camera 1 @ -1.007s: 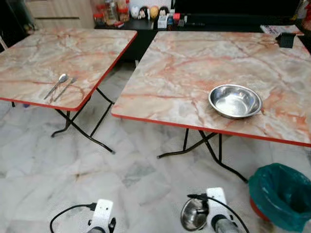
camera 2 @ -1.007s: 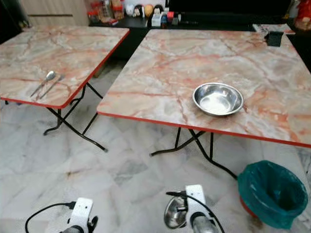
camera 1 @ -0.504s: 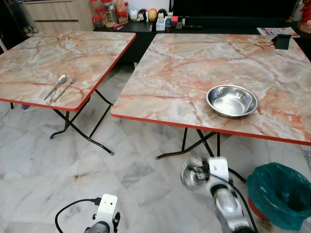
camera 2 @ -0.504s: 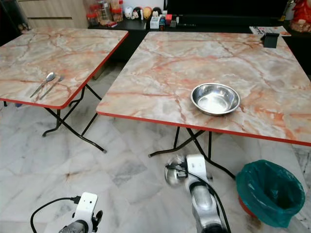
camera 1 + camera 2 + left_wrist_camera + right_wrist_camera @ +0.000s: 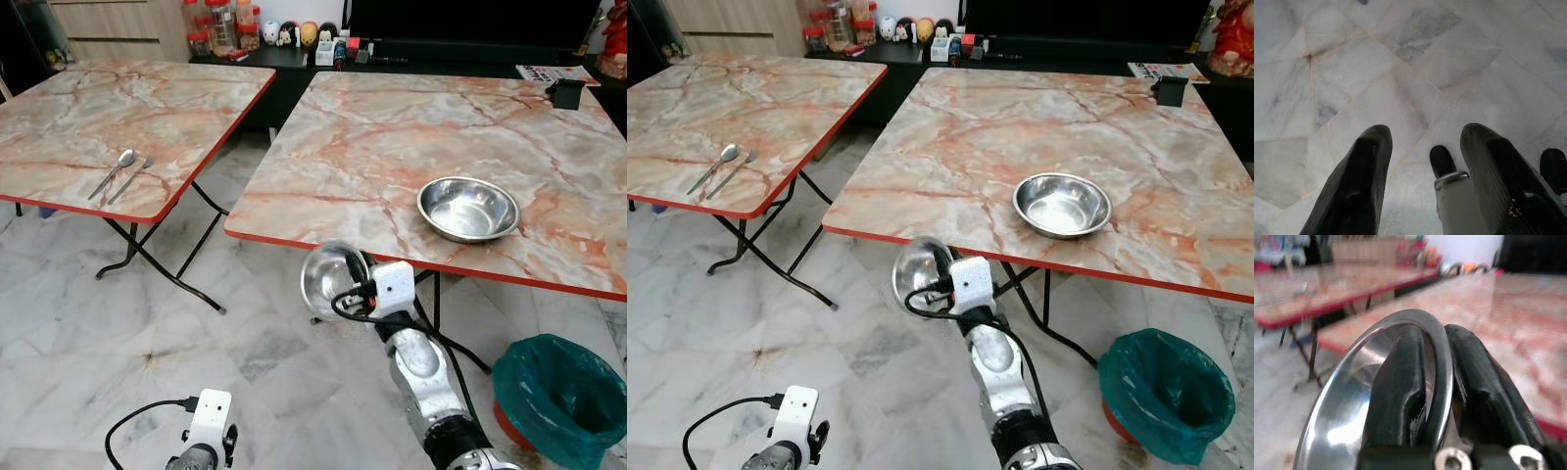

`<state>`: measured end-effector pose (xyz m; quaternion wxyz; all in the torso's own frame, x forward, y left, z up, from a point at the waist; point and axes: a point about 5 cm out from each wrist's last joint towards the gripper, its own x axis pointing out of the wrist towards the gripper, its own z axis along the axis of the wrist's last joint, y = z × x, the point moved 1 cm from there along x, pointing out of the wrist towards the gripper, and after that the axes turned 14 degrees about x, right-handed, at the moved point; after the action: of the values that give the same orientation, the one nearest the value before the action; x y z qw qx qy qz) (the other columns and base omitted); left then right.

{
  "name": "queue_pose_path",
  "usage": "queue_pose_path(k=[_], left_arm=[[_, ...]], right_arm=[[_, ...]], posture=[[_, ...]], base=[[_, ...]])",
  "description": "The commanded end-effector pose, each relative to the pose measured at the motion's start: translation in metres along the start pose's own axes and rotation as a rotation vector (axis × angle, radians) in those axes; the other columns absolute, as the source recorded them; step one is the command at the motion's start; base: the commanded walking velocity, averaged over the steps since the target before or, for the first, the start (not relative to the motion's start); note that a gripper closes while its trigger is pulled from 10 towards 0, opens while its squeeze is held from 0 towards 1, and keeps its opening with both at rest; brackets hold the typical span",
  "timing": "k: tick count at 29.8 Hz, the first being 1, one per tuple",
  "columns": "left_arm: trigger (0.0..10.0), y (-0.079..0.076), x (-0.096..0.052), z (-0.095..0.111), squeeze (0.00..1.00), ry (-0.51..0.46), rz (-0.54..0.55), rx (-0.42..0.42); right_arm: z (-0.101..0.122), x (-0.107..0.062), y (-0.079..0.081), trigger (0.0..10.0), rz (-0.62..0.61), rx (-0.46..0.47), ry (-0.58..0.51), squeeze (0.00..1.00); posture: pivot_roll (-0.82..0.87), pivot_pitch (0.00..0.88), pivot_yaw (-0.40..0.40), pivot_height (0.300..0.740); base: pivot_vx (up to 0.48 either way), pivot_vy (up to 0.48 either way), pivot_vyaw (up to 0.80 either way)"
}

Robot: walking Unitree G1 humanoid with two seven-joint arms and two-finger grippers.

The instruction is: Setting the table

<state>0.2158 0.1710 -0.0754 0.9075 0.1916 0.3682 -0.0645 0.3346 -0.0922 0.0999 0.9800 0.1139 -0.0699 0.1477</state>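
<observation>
Your right gripper (image 5: 345, 277) is clenched on the rim of a small steel bowl (image 5: 331, 277), one black finger inside it and one outside, as the right wrist view shows. The bowl is held tilted in the air, just in front of the near red edge of the right-hand table (image 5: 372, 147), a little above the tabletop level and towards its near left corner.

On that same table you have a second steel bowl (image 5: 468, 208), upright, sitting close to the near edge and right of the middle. A small black holder (image 5: 565, 92) stands at the far right corner.

The left-hand table (image 5: 118, 108) carries a spoon (image 5: 116, 170) and a fork (image 5: 132, 178) lying side by side near its near edge.

Your left gripper (image 5: 1425, 181) hangs low over the marble floor (image 5: 118, 343) with its fingers (image 5: 1359, 181) spread apart and nothing between them.

A green-lined bin (image 5: 560, 394) stands on the floor below the right-hand table's near right side. Jars and small figures (image 5: 294, 34) line a dark shelf beyond both tables.
</observation>
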Motion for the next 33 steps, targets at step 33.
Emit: queue_pose_path(k=[33], left_arm=[[10.0, 0.005, 0.002, 0.007, 0.00, -0.010, 0.034, -0.029]], right_arm=[[0.063, 0.042, -0.059, 10.0, -0.374, -0.079, -0.103, 0.00]], posture=[[0.01, 0.004, 0.035, 0.740]], base=[[0.025, 0.000, -0.26]])
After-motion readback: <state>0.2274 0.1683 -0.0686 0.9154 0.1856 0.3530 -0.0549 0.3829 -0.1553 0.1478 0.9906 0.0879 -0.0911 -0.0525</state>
